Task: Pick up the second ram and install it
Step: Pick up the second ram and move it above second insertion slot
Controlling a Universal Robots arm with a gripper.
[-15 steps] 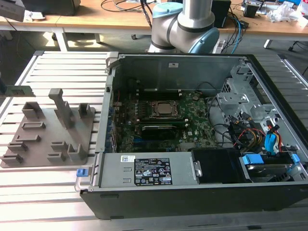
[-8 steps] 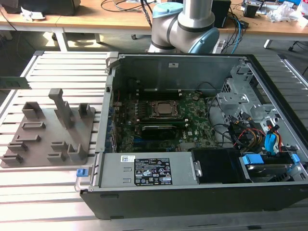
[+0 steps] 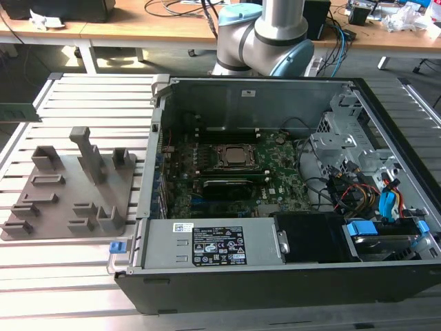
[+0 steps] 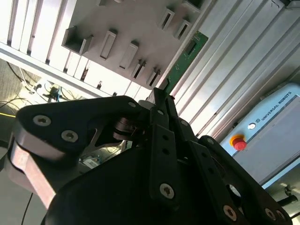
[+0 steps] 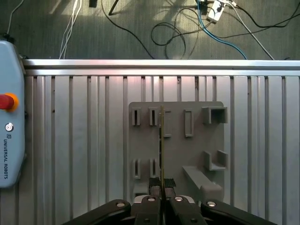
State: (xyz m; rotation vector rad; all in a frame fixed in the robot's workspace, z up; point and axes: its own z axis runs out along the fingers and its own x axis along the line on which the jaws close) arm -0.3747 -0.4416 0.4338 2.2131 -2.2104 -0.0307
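Observation:
The second ram [image 5: 161, 140] is a thin green stick seen edge-on in the first wrist view, and it reaches out from my gripper [image 5: 161, 188]. The black fingers [image 5: 174, 200] are shut on its near end. In the second wrist view the same green stick [image 4: 185, 54] sticks out past the gripper [image 4: 161, 93] over the slatted table. I hold it in the air above the grey fixture plate [image 5: 197, 145]. The open computer case [image 3: 275, 172] with its green motherboard [image 3: 275, 186] and CPU socket [image 3: 236, 157] lies at the exterior view's right.
The grey fixture plate [image 3: 65, 189] sits on the slatted metal table [image 3: 69, 269] at the exterior view's left, with raised blocks and slots. The arm's base [image 3: 265, 38] stands behind the case. A pendant with a red button [image 5: 9, 136] lies on the table. Cables run across the floor.

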